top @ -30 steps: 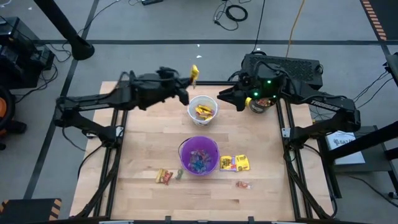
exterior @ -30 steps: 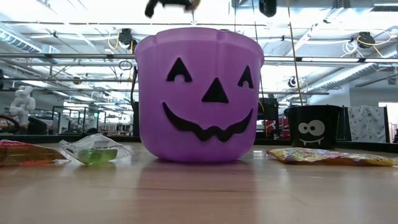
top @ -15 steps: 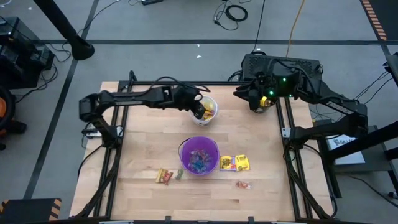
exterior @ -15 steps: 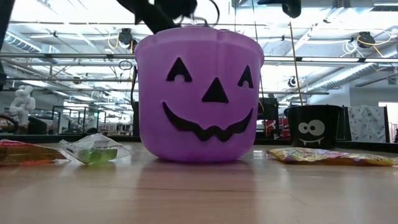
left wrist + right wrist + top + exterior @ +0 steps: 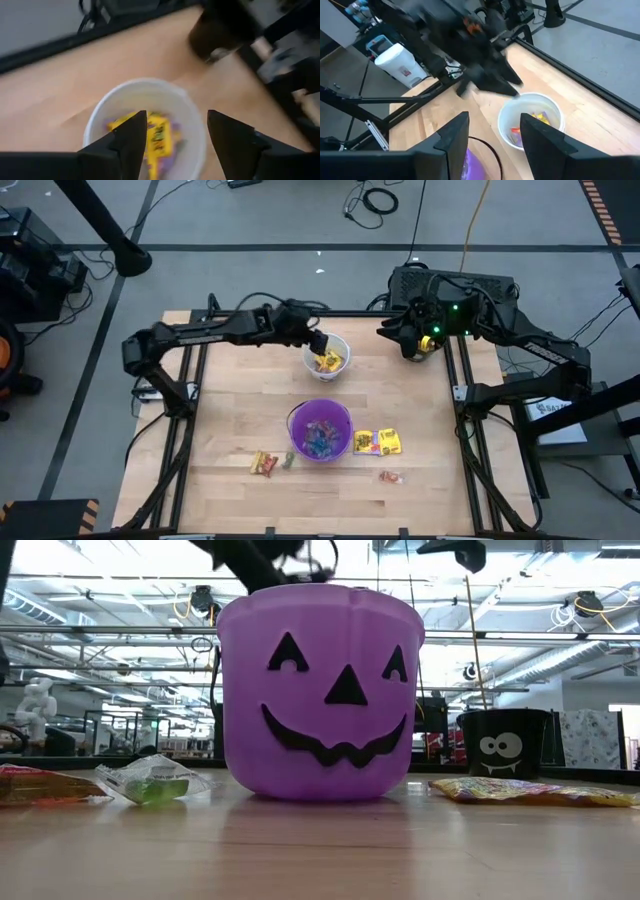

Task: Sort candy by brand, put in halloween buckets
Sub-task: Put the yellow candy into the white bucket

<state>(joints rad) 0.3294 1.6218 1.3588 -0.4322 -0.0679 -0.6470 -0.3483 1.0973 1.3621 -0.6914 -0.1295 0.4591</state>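
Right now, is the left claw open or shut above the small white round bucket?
Open. The left claw hangs over the white round bucket, its dark fingers apart and empty, yellow packets showing between them.

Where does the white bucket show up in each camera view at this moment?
High view: the white bucket sits at the table's far middle, under the left gripper.
Low view: not visible; the purple bucket fills the middle.
Left wrist view: the white bucket lies beyond the open fingers, yellow candy inside.
Right wrist view: white bucket at centre right.
Shared landmark: the yellow candy inside.
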